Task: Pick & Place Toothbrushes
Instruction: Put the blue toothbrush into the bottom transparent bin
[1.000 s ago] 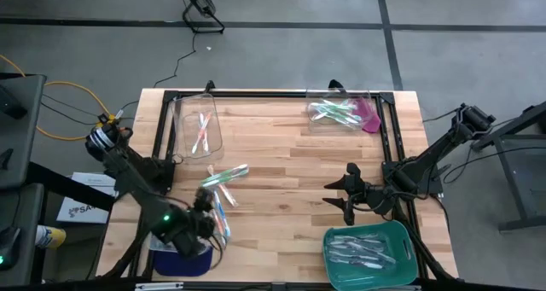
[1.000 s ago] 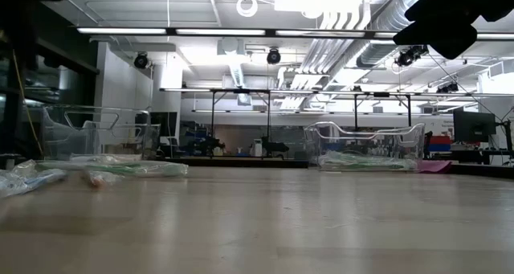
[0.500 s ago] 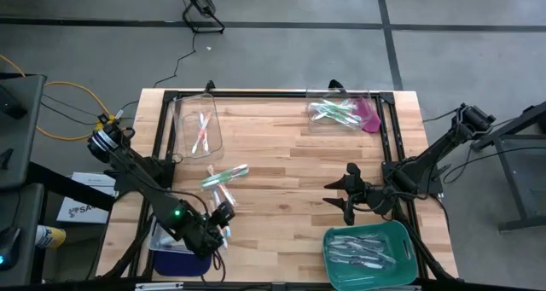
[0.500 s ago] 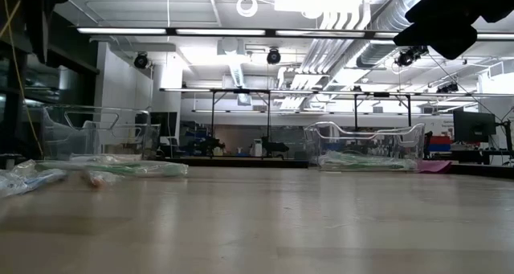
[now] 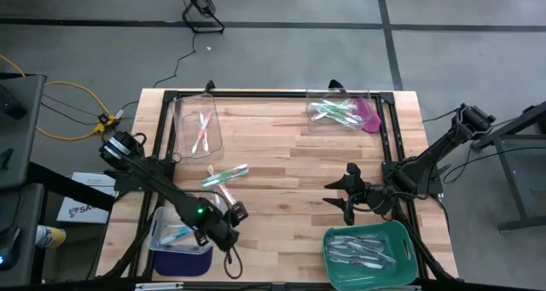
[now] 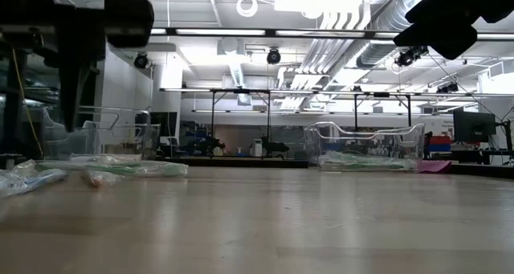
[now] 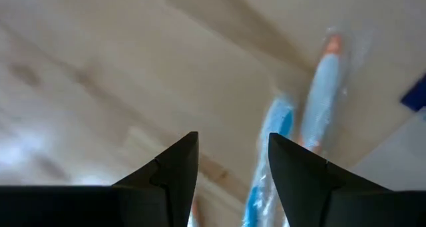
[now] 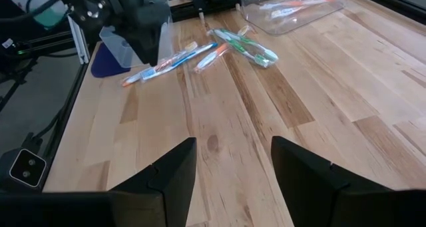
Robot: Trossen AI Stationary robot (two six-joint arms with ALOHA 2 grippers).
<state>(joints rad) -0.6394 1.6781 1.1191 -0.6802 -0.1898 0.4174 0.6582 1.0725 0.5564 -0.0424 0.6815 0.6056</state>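
The toothbrushes are thin plastic sticks with translucent handles: a green pair (image 5: 224,177) and some blue ones (image 5: 223,203) lie loose on the worktop (image 5: 290,163) near its left front, the blue ones (image 7: 274,154) showing orange tips in glossy wrappers. More sit in a clear bin (image 5: 201,129) at the back left, a second clear bin (image 5: 339,112) at the back right, a green tray (image 5: 368,250) at the front right, and a bin with a dark blue base (image 5: 179,240) at the front left. The worktop is pale wooden planks in a black frame. The left gripper (image 5: 232,218) has moved rightward from above the blue-based bin, its jaws parted and empty. The right gripper (image 5: 338,194) hangs over mid-worktop, jaws likewise apart, unchanged.
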